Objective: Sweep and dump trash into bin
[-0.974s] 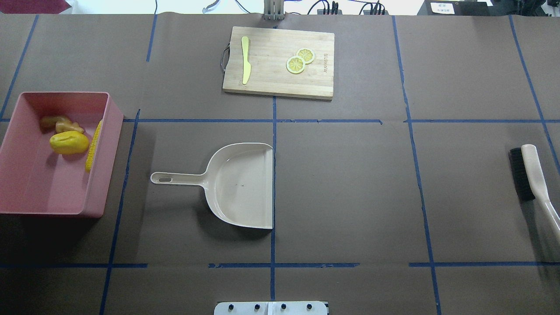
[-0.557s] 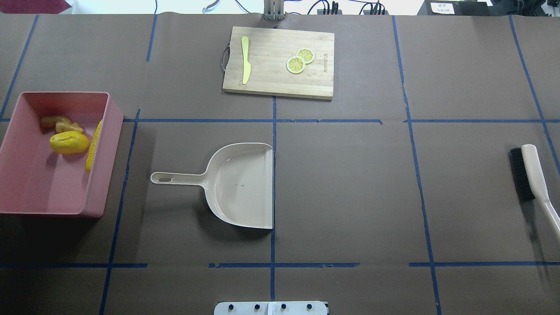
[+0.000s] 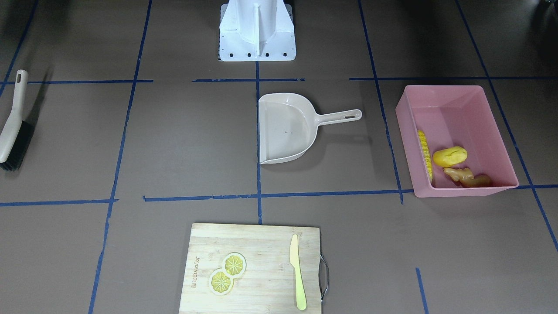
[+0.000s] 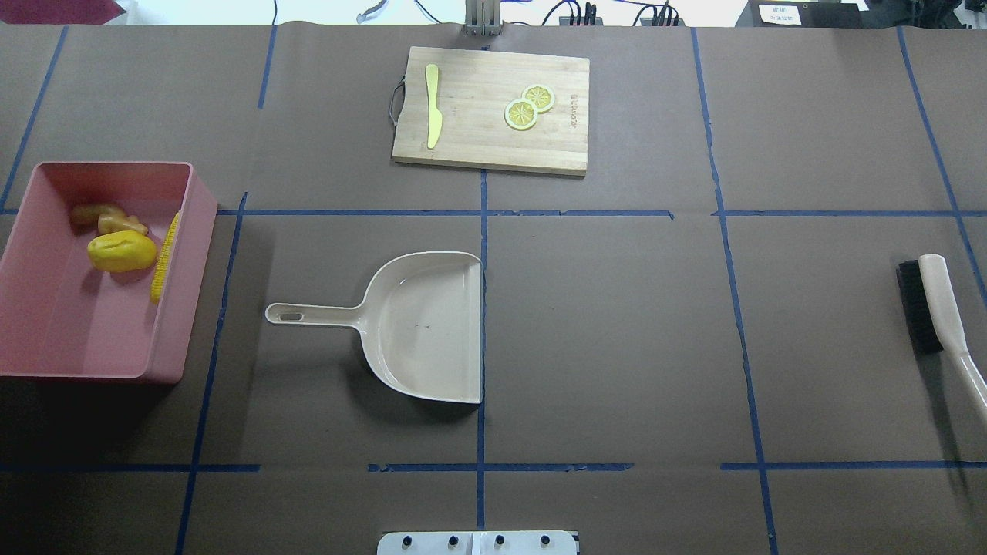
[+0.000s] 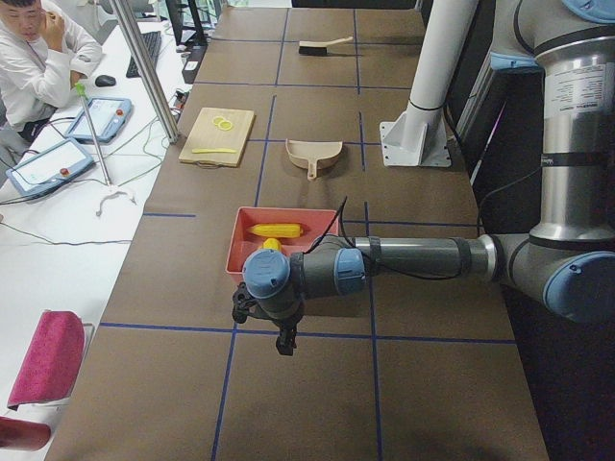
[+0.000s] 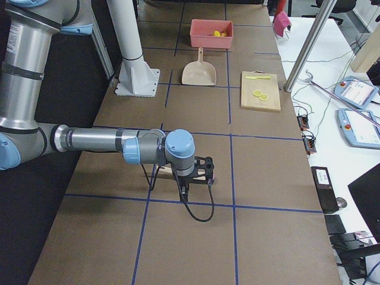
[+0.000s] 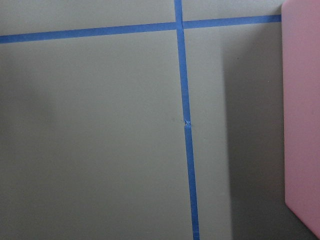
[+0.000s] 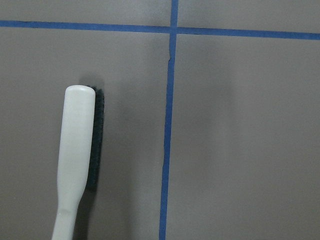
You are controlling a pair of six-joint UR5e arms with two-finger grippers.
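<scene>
The pink bin (image 4: 199, 223) stands at the table's left end; it also shows in the front-facing view (image 3: 457, 93) and at the left wrist view's right edge (image 7: 302, 125). Inside lie the corn cob (image 4: 163, 254), the yellow potato lump (image 4: 122, 251) and the ginger root (image 4: 108, 218). My left gripper (image 5: 285, 346) shows only in the exterior left view, hanging over the table beside the bin. My right gripper (image 6: 199, 177) shows only in the exterior right view, above the brush (image 8: 75, 165). Both are open.
An empty beige dustpan (image 4: 424, 324) lies mid-table with its handle pointing at the bin. The brush (image 4: 937, 308) lies at the right end. A wooden cutting board (image 4: 493, 108) at the far edge carries a pale knife (image 4: 433, 116) and lemon slices (image 4: 529, 106).
No object has moved. A faint shadow beside the brush has slid toward the table's near edge.
</scene>
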